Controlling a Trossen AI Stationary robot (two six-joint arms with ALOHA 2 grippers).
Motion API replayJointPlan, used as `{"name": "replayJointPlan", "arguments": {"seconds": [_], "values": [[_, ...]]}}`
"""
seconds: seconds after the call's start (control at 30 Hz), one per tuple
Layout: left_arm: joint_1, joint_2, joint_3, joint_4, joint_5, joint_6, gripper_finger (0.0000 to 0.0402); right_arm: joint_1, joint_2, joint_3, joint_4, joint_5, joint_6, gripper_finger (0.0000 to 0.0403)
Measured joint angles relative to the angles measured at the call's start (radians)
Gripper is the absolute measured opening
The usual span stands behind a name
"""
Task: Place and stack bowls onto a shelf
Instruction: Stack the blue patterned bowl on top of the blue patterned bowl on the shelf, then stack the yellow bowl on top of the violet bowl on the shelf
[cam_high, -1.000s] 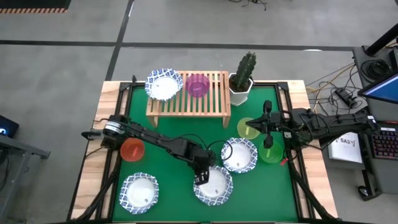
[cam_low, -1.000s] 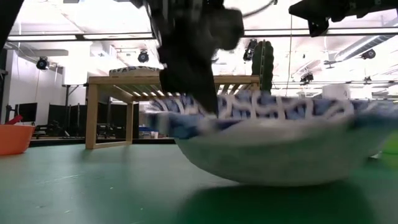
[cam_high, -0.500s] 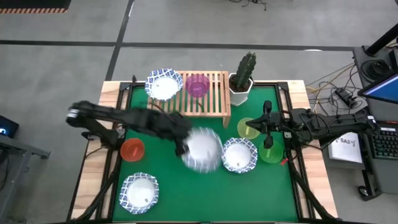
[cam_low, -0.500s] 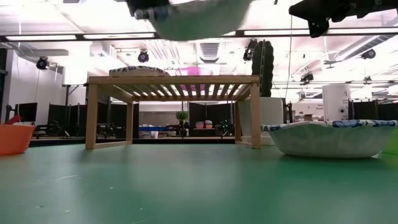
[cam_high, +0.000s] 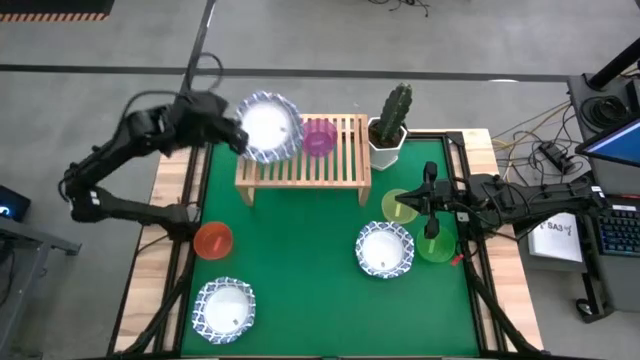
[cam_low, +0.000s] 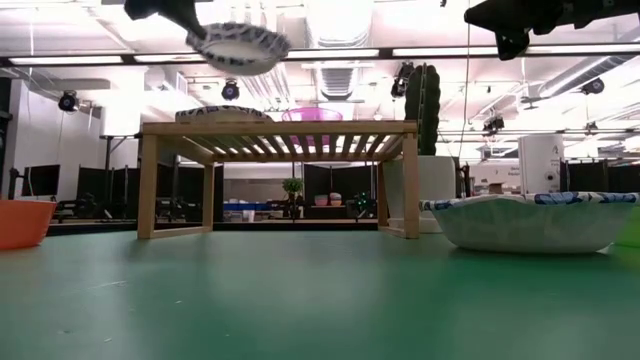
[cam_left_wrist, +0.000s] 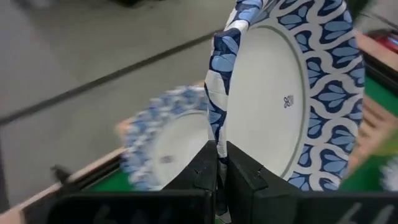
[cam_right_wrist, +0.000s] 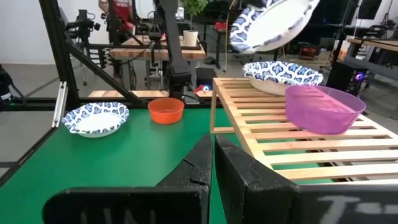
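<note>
Above shelf, blue-rimmed white bowl tilted, rim pinched in left tool.

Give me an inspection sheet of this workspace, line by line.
Surface: green-topped table, wooden edges.
Job's things: light-wood slatted shelf bears a blue-rimmed white bowl and a purple plastic bowl; two patterned bowls plus orange, yellow and green bowls on the table.
Clutter: cactus in white pot.
Grippers: left end effector pinches a carried patterned bowl above the shelf; right end effector waits, shut.
Cables: at the right.
Surroundings: lab.
</note>
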Motion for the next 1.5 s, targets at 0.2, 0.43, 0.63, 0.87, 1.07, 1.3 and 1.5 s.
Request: {"name": "replayJointPlan", "arguments": {"seconds": [0.2, 0.43, 0.63, 0.87, 1.07, 1.3, 1.5], "values": [[0.266, 0.053, 0.000, -0.022, 0.192, 0.099, 0.0000, 0.000, 0.000, 0.000, 0.003, 0.004, -0.011, 0.0009], [0.334, 0.134, -0.001, -0.046, 0.269, 0.165, 0.0000, 0.000, 0.000, 0.000, -0.001, 0.004, -0.011, 0.0009], [0.334, 0.174, -0.001, -0.061, 0.264, 0.180, 0.0009, 0.000, 0.000, 0.000, -0.001, 0.004, -0.026, 0.0009], [0.334, 0.202, -0.001, -0.061, 0.258, 0.181, 0.0042, 0.000, 0.000, 0.000, -0.001, 0.004, -0.026, 0.0009], [0.333, 0.207, -0.002, -0.057, 0.237, 0.190, 0.0084, 0.000, 0.000, 0.000, -0.001, 0.004, -0.026, 0.0009], [0.333, 0.202, -0.002, -0.076, 0.195, 0.196, 0.0132, 0.000, 0.000, 0.000, -0.001, 0.004, -0.026, 0.0009], [0.279, 0.167, -0.004, -0.112, 0.195, 0.199, 0.0154, 0.000, 0.000, 0.000, -0.001, 0.005, -0.019, 0.0009]]}}
